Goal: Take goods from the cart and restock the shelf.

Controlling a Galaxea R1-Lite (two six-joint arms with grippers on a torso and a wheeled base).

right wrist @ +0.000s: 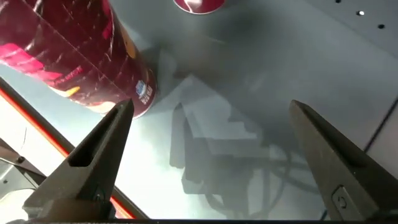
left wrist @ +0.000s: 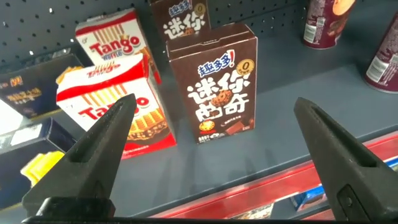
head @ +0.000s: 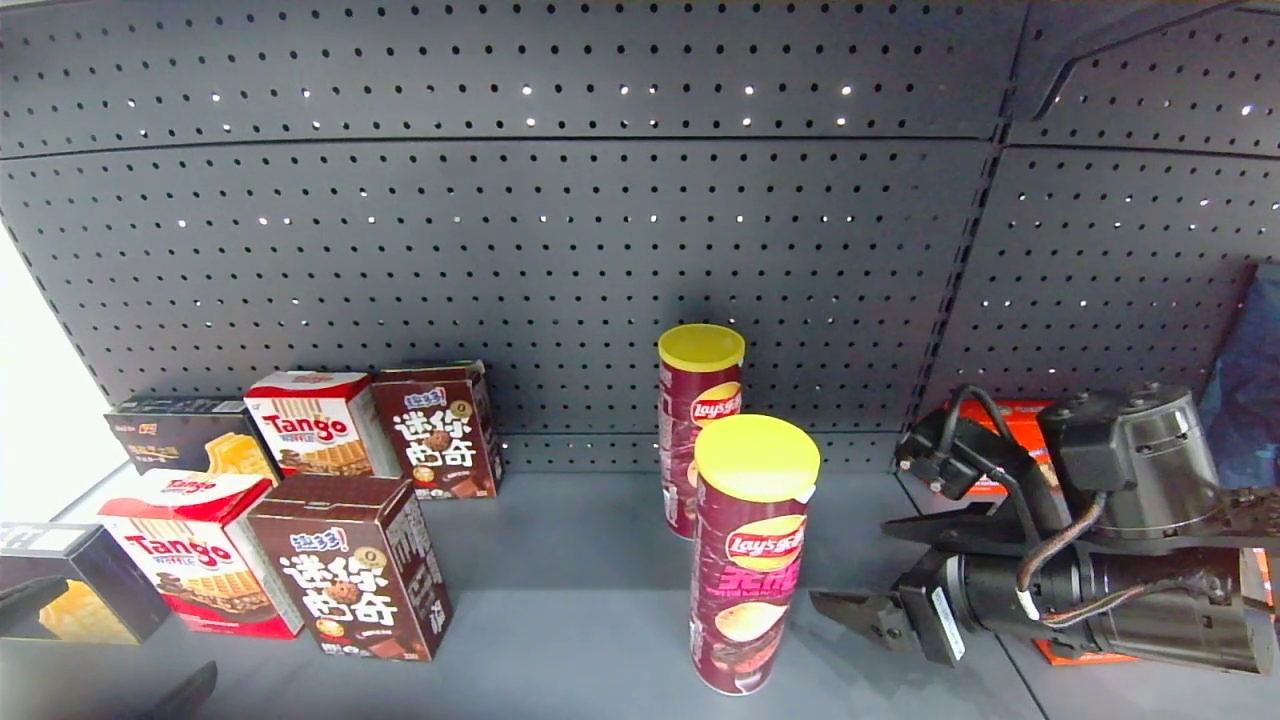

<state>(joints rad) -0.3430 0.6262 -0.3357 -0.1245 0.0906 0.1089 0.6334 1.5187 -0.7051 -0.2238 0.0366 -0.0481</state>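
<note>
Nearest me, the front can [head: 752, 560] of crisps stands upright on the shelf [head: 560, 600], just ahead of the rear can [head: 697, 420]. Beside it hangs the right gripper [head: 850, 567], spread wide and holding nothing, clear of the can. On the other side the left gripper [left wrist: 214, 106] is likewise spread and empty, facing the cookie box [left wrist: 214, 74] and the wafer box [left wrist: 152, 124]. I'd say the can is placed. Next the right arm should nudge it left, more in line with the rear can, then fetch more from the cart.
</note>
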